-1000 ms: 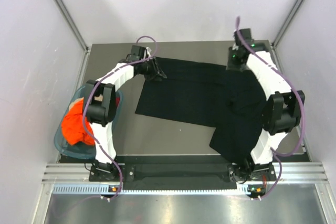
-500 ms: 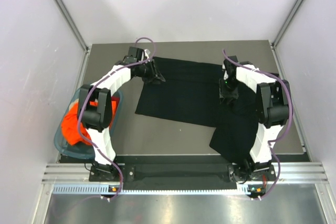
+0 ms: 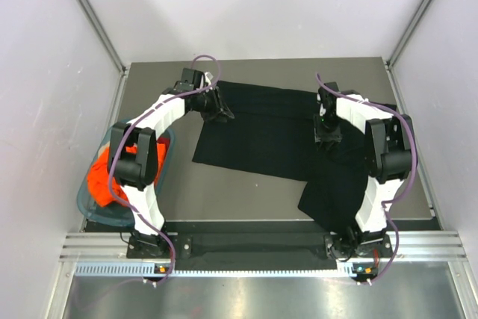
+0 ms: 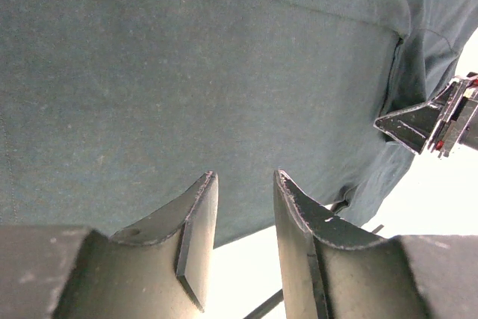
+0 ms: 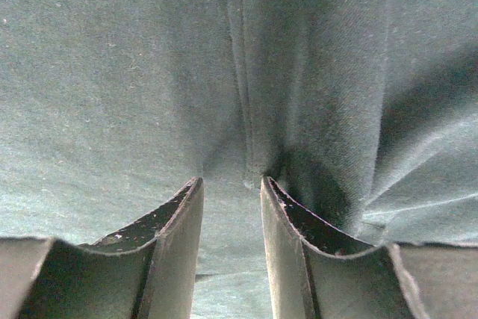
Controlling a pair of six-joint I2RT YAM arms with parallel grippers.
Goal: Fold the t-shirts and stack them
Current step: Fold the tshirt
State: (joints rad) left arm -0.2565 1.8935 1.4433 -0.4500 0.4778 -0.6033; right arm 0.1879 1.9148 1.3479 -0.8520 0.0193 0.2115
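Swung in from upper right: right gripper (image 3: pixel 326 136), now part open on puckered black t-shirt (image 3: pixel 261 132) spread mid-frame. At its upper-left corner, left gripper (image 3: pixel 222 112), grip impossible to tell. Press fold flat before releasing. Far left: orange t-shirt (image 3: pixel 101 181).

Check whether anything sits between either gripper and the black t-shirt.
Nothing visible does. The left gripper sits at the far left corner of the black t-shirt, and the right gripper is on its cloth further right, with fabric directly at its fingertips.
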